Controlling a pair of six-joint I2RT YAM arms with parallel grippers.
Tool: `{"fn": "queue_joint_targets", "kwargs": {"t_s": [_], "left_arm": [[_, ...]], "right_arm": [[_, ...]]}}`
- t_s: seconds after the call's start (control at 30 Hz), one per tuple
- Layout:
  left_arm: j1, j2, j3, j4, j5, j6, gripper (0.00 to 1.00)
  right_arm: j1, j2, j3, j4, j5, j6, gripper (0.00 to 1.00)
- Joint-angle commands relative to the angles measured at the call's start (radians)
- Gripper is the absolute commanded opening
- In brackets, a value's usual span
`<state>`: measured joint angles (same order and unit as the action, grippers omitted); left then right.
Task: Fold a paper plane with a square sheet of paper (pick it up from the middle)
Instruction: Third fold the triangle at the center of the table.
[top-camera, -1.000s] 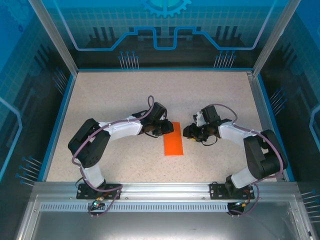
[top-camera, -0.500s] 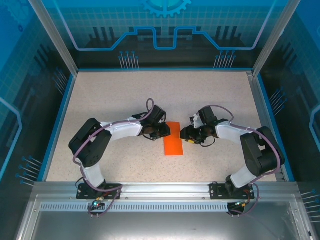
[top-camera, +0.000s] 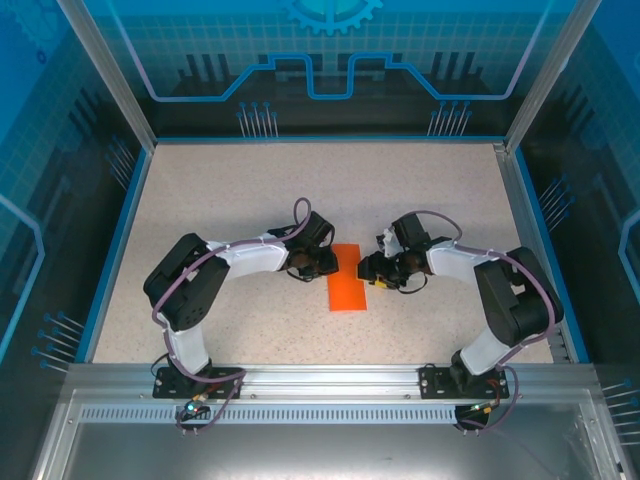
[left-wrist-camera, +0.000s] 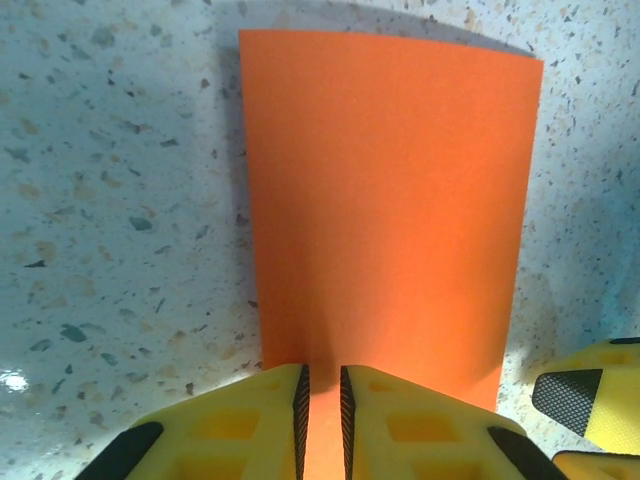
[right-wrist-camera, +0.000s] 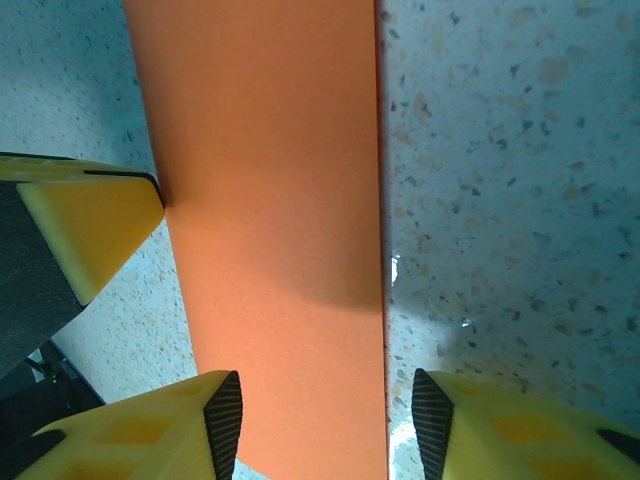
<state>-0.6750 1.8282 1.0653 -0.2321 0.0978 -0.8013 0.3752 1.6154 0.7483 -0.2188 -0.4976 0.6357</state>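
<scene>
Top external camera first: the thin bright orange sheet of paper lies flat as a long rectangle near the middle of the speckled beige table, its long side running near to far. The left gripper is down at the sheet's far left edge and the right gripper at its far right edge. They face each other across the far half. From up here I cannot tell how either pair of jaws stands.

Over to the left wrist camera. The left gripper has its yellow fingers drawn almost together, with just a thin slit left and orange showing through it. The tips sit at the edge of the sheet, which stretches flat away from them. Whether they pinch paper or only press on it, I cannot tell. One of the right gripper's yellow, black-padded fingers shows just beside a corner of the sheet.

Now the right wrist camera. The right gripper stands with its jaws apart, nothing clamped. The sheet runs through the gap. One of the black-padded fingers is at one long edge, the other over bare table just past the opposite edge. A yellow finger of the left gripper touches the sheet's far-side edge.
</scene>
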Motion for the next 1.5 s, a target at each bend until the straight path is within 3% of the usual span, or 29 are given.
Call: {"fn": "queue_joint_targets", "kwargs": {"t_s": [0.0,1.47], "left_arm": [[-0.003,0.02,0.022,-0.038,-0.02,0.039,0.19],[-0.003,0.034,-0.018,-0.048,-0.027,0.042,0.19]], "right_arm": [[0.02,0.024,0.036,0.009,-0.007,0.012,0.51],[0.06,0.032,0.029,0.025,-0.04,0.065,0.51]]}}
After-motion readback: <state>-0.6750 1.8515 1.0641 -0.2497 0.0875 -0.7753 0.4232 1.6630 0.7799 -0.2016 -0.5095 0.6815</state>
